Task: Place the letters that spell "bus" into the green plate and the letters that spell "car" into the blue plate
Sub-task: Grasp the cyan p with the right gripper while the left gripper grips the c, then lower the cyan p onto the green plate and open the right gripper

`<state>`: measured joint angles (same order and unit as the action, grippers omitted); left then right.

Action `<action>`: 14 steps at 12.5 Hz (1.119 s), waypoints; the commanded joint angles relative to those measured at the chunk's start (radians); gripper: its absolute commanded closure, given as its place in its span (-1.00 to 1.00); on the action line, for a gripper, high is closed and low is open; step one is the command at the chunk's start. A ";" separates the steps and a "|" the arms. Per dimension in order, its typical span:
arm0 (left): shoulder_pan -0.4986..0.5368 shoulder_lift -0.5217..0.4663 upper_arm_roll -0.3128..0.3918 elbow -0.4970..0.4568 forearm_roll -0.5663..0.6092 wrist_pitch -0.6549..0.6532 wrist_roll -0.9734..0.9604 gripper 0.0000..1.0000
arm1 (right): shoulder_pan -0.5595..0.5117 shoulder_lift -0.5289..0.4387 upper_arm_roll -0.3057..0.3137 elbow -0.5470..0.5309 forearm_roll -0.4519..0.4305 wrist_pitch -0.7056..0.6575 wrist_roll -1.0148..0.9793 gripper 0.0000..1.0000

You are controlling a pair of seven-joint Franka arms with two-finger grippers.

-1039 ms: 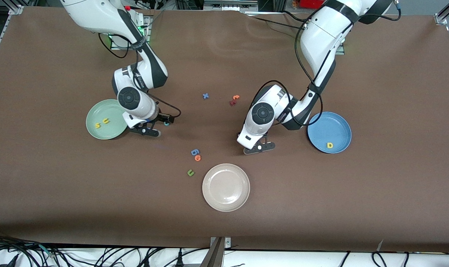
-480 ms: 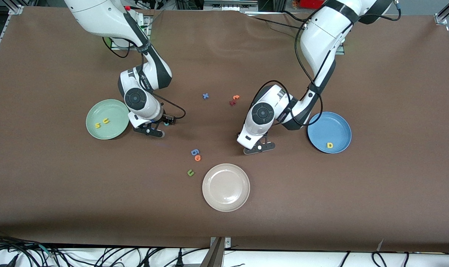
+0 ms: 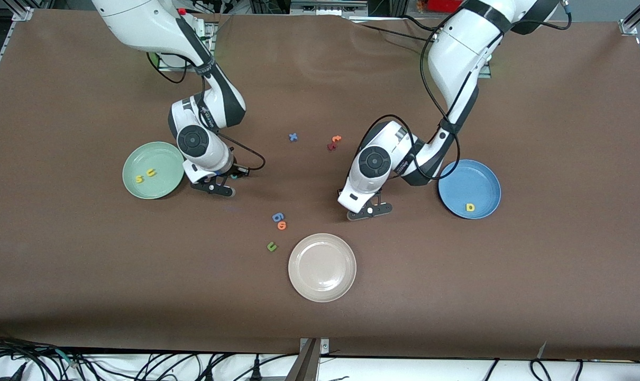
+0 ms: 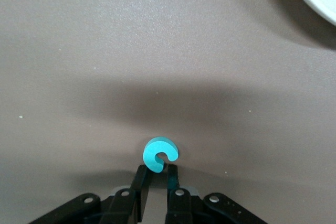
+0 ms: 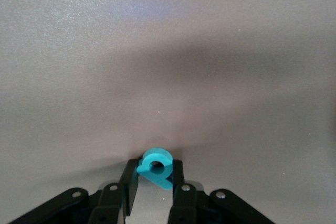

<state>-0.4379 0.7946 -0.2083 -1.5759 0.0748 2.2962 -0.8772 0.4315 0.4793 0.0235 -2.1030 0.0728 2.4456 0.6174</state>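
The right claw [image 5: 152, 176] is down at the brown table [image 3: 537, 264], clenched on the teal "b" [image 5: 156, 165], which sits pinched between its two black fingertips [image 5: 131, 179] (one on each side, both touching). Just beside this claw, toward the right arm's end of the table, lies the green plate [image 3: 140, 156], and in it rest the yellow "s" [image 3: 138, 179] and the yellow "u" [image 3: 151, 172].

The left claw [image 4: 156, 174] is also low over the table, its fingers drawn close together and grasping the teal "c" [image 4: 158, 155] by its lower edge, right at the tips. Near this claw, toward the left arm's end, is the blue plate [image 3: 478, 177], holding the yellow "a" [image 3: 470, 207]. The cream-white plate [image 3: 322, 288] lies close to the left claw, toward the front camera.

Between the two claws lie a blue and an orange round letter [image 3: 279, 220], with the olive-green "u" [image 3: 271, 246] near them.
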 commanded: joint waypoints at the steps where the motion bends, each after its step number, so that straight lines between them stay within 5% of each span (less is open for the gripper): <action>1: -0.012 0.021 0.015 0.040 0.025 -0.009 -0.020 0.50 | -0.005 -0.004 -0.007 0.006 0.005 -0.016 -0.014 0.70; 6: -0.012 0.023 0.015 0.050 0.022 -0.009 -0.022 0.36 | -0.008 -0.106 -0.108 0.127 -0.008 -0.359 -0.091 0.70; 14: -0.013 0.026 0.023 0.051 0.020 -0.009 -0.022 0.34 | -0.013 -0.124 -0.359 0.072 -0.008 -0.452 -0.456 0.66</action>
<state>-0.4381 0.8026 -0.1955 -1.5598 0.0748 2.2968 -0.8794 0.4178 0.3534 -0.3036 -1.9922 0.0662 1.9904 0.2488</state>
